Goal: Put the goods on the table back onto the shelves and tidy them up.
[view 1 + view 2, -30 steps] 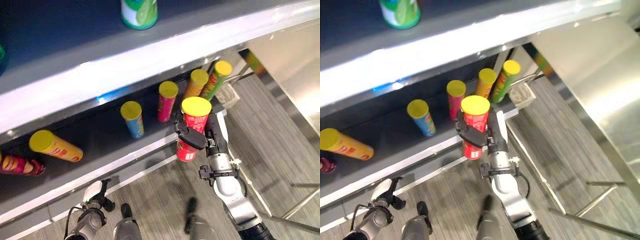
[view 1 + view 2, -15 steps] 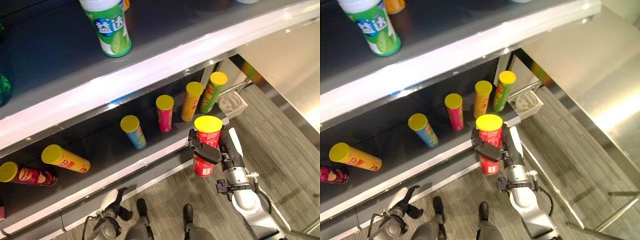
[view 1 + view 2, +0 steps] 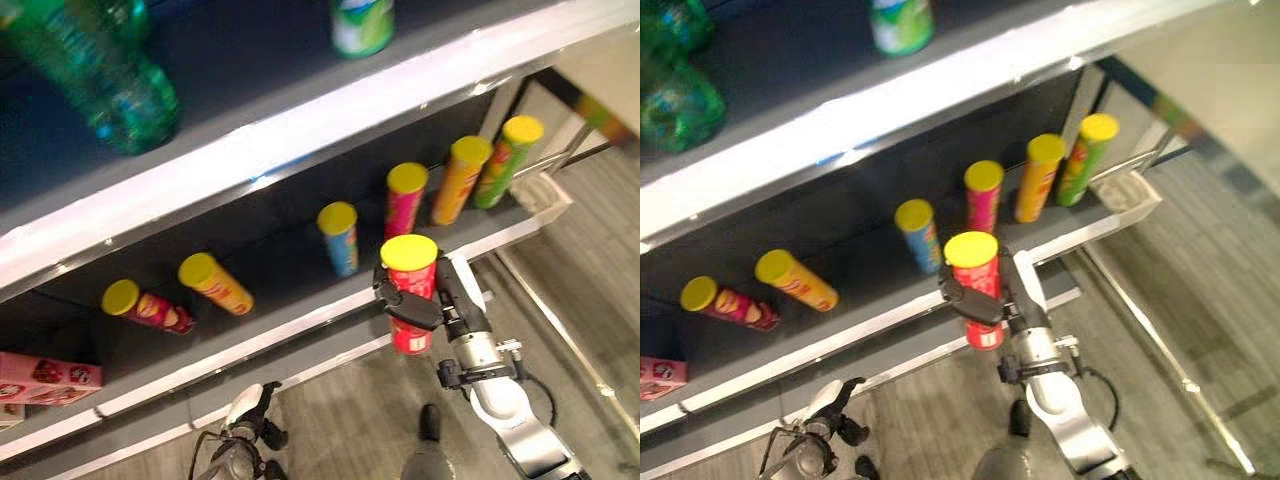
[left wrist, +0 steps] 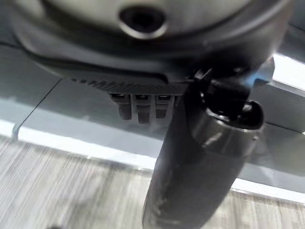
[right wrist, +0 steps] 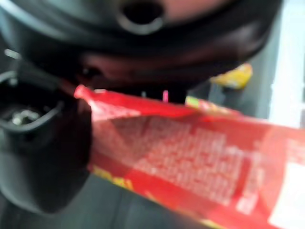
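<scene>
The red can [image 3: 409, 300] has a yellow lid; at its 12 o'clock stand blue [image 3: 340, 238], pink [image 3: 404, 199], orange [image 3: 458, 180] and green [image 3: 503, 160] cans (all yellow-lidded), the shelf [image 3: 270, 250] dark grey.

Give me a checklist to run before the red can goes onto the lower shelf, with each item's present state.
1. Grip: right hand is curled round the red can at mid-height. Ok.
2. Can's pose: upright, yellow lid on top. Ok.
3. Can's position: held in front of the lower shelf's edge, not yet over the shelf. Not ok.
4. Landing room: bare shelf shows in front of the blue can and pink can. Ok.
5. Headroom under the upper shelf: cans of the same size stand there upright. Ok.
6. Left hand hangs low by the floor, away from the shelf. Ok.
</scene>
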Controlling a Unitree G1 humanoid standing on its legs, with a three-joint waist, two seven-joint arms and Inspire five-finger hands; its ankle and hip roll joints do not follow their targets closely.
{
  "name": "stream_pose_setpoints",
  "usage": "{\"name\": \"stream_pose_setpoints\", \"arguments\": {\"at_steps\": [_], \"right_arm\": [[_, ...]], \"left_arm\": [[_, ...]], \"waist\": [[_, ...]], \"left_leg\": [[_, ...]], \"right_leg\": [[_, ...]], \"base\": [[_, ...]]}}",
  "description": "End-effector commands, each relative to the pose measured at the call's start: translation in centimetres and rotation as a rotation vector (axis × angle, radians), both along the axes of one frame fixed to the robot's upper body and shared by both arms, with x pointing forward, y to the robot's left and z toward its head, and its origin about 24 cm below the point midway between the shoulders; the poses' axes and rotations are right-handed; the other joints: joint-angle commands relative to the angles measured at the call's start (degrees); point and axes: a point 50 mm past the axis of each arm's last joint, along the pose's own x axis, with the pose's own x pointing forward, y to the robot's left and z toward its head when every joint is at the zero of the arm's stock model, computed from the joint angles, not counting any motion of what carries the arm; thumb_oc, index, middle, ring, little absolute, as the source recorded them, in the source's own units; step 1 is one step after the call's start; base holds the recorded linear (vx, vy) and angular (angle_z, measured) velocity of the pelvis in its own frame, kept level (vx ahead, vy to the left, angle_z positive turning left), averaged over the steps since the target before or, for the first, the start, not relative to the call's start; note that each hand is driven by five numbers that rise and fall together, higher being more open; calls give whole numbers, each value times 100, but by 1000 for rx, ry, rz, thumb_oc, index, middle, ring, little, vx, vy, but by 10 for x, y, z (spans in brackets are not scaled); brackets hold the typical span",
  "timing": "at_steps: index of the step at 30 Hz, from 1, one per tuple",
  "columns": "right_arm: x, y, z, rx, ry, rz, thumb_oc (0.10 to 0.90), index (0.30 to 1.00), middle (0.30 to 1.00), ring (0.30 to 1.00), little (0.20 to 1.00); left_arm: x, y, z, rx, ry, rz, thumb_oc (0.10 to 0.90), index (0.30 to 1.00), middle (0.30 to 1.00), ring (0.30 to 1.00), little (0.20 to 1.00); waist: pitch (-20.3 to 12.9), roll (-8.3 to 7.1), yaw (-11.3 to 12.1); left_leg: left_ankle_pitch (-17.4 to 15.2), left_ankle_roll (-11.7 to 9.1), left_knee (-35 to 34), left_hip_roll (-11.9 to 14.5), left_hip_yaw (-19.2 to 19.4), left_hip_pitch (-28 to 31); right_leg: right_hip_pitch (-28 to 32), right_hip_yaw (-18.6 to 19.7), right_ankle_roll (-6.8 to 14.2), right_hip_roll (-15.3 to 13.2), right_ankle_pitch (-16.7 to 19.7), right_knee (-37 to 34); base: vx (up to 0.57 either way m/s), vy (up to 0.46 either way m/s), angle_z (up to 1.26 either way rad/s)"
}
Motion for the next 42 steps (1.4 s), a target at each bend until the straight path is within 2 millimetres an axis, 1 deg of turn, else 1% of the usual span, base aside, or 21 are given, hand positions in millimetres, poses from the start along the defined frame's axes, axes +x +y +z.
{"name": "stream_pose_setpoints", "arguments": {"at_steps": [1, 2, 3, 4, 5, 6, 7, 8, 10, 11, 12, 13, 14, 16, 18, 22, 25, 29, 32, 35, 42], "right_arm": [[0, 24, 44, 64, -249, 119, 400, 300, 300, 300, 300], [0, 24, 44, 65, -250, 118, 400, 300, 300, 300, 300], [0, 23, 43, 70, -252, 91, 400, 300, 300, 300, 300], [3, 24, 43, 77, -258, 59, 400, 300, 300, 300, 300], [7, 27, 47, 89, -286, 27, 400, 300, 300, 300, 300], [7, 27, 47, 90, -287, 27, 400, 300, 300, 300, 300], [10, 27, 49, 91, -305, 7, 400, 300, 300, 300, 300], [12, 26, 52, 82, -325, -10, 400, 300, 300, 300, 300], [12, 23, 55, 44, -357, -49, 400, 300, 300, 300, 300], [10, 23, 54, 32, -369, -62, 400, 300, 300, 300, 300], [9, 23, 48, 22, -347, -72, 400, 300, 300, 300, 300], [9, 24, 47, 31, -346, -73, 400, 300, 300, 300, 300], [9, 25, 46, 27, -348, -79, 400, 300, 300, 300, 300], [13, 27, 48, 10, -363, -91, 400, 300, 300, 300, 300], [22, 31, 52, 19, -394, -121, 400, 300, 300, 300, 300], [43, 40, 78, 32, -527, -180, 400, 300, 300, 300, 300], [60, 50, 104, 40, -624, -201, 400, 300, 300, 300, 300], [70, 63, 124, 54, -688, -192, 400, 300, 300, 300, 300], [75, 70, 130, 63, -694, -183, 400, 300, 300, 300, 300], [78, 70, 133, 65, -696, -189, 400, 300, 300, 300, 300], [72, 66, 122, 70, -658, -183, 400, 300, 300, 300, 300]], "left_arm": [[0, 10, 5, 64, -31, -73, 800, 900, 900, 900, 900], [0, 11, 5, 65, -31, -73, 800, 900, 900, 900, 900], [2, 11, 6, 80, -40, -84, 800, 900, 900, 900, 900], [7, 16, 9, 102, -54, -80, 800, 900, 900, 900, 900], [9, 26, 11, 107, -66, -17, 800, 900, 900, 900, 900], [9, 26, 11, 108, -66, -17, 800, 900, 900, 900, 900], [10, 32, 13, 104, -76, 29, 800, 900, 900, 900, 900], [10, 37, 13, 107, -80, 65, 800, 900, 900, 900, 900], [6, 41, 11, 111, -68, 85, 800, 900, 900, 900, 900], [1, 45, 9, 120, -54, 102, 800, 900, 900, 900, 900], [-4, 48, 6, 129, -39, 108, 800, 900, 900, 900, 900], [-8, 49, 4, 129, -28, 113, 800, 900, 900, 900, 900], [-8, 48, 4, 125, -26, 115, 800, 900, 900, 900, 900], [-11, 49, 2, 112, -22, 154, 800, 900, 900, 900, 900], [-12, 46, 1, 86, -31, 171, 800, 900, 900, 900, 900], [-7, 33, 3, 69, -60, 110, 800, 900, 900, 900, 900], [7, 24, 13, 71, -115, 11, 800, 900, 900, 900, 900], [9, 30, 14, 80, -119, 38, 800, 900, 900, 900, 900], [10, 31, 14, 73, -121, 48, 800, 900, 900, 900, 900], [13, 29, 17, 67, -134, 43, 800, 900, 900, 900, 900], [11, 30, 15, 69, -122, 47, 800, 900, 900, 900, 900]], "waist": [[-227, 207, 3], [-242, 189, 8], [-228, 190, -17], [-206, 128, 0], [-122, 33, 58], [-124, 25, 60], [-78, -19, 73], [-50, -31, 87], [2, -25, 118], [16, -2, 239], [-7, -52, 323], [-18, -88, 361], [-32, -111, 364], [-6, -85, 427], [25, -80, 542], [76, -31, 776], [124, 27, 972], [91, 67, 1181], [54, 80, 1264], [38, 91, 1295], [-25, 43, 1235]], "left_leg": [[6, 242, -233, 381, 105, 173], [6, 255, -231, 357, 107, 153], [-68, 265, -267, 210, 87, 86], [-260, 405, -267, -126, 0, -8], [-344, 543, -267, -371, -61, -128], [-345, 547, -267, -377, -57, -134], [-384, 591, -267, -453, -22, -187], [-414, 658, -267, -474, 24, -232], [-431, 761, -267, -494, 171, -245], [-614, 787, -267, -509, 258, -184], [-682, 803, -267, -553, 331, -176], [-653, 795, -267, -579, 351, -198], [-666, 791, -267, -572, 374, -210], [-639, 781, -267, -518, 387, -210], [-589, 763, -267, -503, 379, -266], [-444, 699, -267, -471, 271, -445], [-312, 640, -267, -448, 166, -685], [-228, 605, -267, -441, 126, -905], [-222, 603, -267, -453, 109, -956], [-227, 609, -267, -473, 101, -973], [-325, 653, -267, -515, 111, -876]], "right_leg": [[-102, 287, -68, 620, -520, 67], [-119, 295, -58, 599, -504, 56], [-158, 301, 27, 447, -239, 5], [-237, 372, 182, 214, 238, -147], [-359, 406, 266, 65, 643, -321], [-365, 410, 268, 60, 651, -329], [-439, 432, 309, 40, 886, -311], [-496, 483, 277, 101, 810, -282], [-505, 635, 149, 396, 405, -103], [-321, 586, 156, 645, 69, 29], [-195, 409, 177, 679, -20, 14], [-146, 330, 221, 691, 44, -22], [-162, 349, 231, 725, 96, -77], [-210, 412, 258, 799, 218, -283], [-249, 329, 273, 770, 324, -399], [-379, 168, 294, 713, 359, -439], [-549, 62, 314, 635, 427, -460], [-720, -20, 345, 568, 497, -460], [-754, -51, 354, 522, 529, -460], [-763, -58, 358, 500, 567, -460], [-703, -57, 368, 476, 616, -460]], "base": [[-99, 306, 35], [-45, 503, 27], [-41, 441, 28], [-100, 618, 31], [-82, 433, 32], [-107, 253, 21], [-71, 131, 14], [-89, 216, -5], [-40, 294, -27], [-14, 297, -79], [-15, 210, -108], [-38, 49, -88], [-4, 27, -48], [16, 15, -18], [-17, -22, -15], [-13, -60, -6], [-25, -87, 22], [-8, -69, 28], [2, -12, 2], [0, 0, 0], [4, -1, 0]]}}
